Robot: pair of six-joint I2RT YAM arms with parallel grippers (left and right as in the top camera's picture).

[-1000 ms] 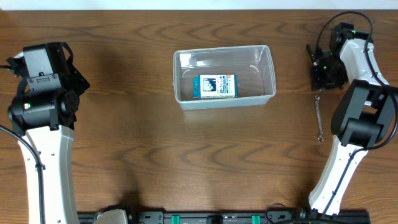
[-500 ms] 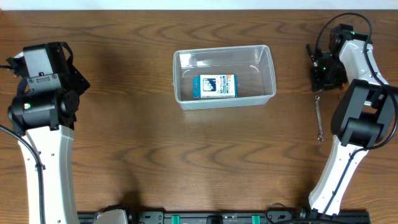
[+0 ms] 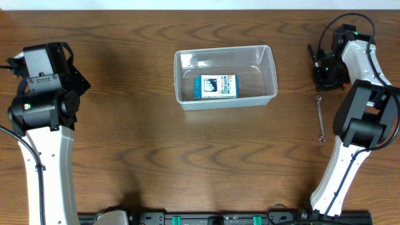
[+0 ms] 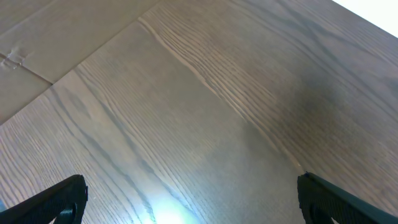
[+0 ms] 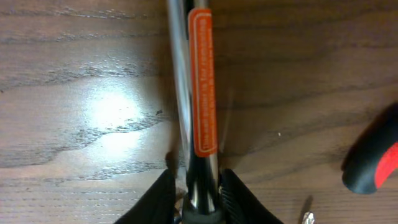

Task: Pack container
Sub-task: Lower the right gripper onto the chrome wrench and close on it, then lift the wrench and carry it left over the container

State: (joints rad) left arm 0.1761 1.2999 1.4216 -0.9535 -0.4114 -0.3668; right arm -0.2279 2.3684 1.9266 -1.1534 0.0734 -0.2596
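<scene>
The container [image 3: 270,74] is a clear plastic tub at the middle back of the table, with a small blue-and-white box [image 3: 216,86] lying inside. My right gripper [image 5: 198,190] is far right of it, low over the table. Its jaws are closing around a chrome tool shaft with an orange label [image 5: 202,87]. In the overhead view the right gripper [image 3: 324,70] sits under the arm's wrist. My left gripper [image 4: 193,208] hangs wide open over bare wood at the far left, with nothing between its fingers.
A slim metal wrench [image 3: 320,119] lies on the table just in front of the right gripper. A red-and-black handle [image 5: 376,162] lies to the right of the chrome shaft, with a small metal tip [image 5: 306,218] near it. The left arm [image 3: 40,94] stands at the left edge.
The right gripper's jaws have closed in on the chrome shaft. Neither arm has visibly shifted place, and the left gripper is unchanged.
</scene>
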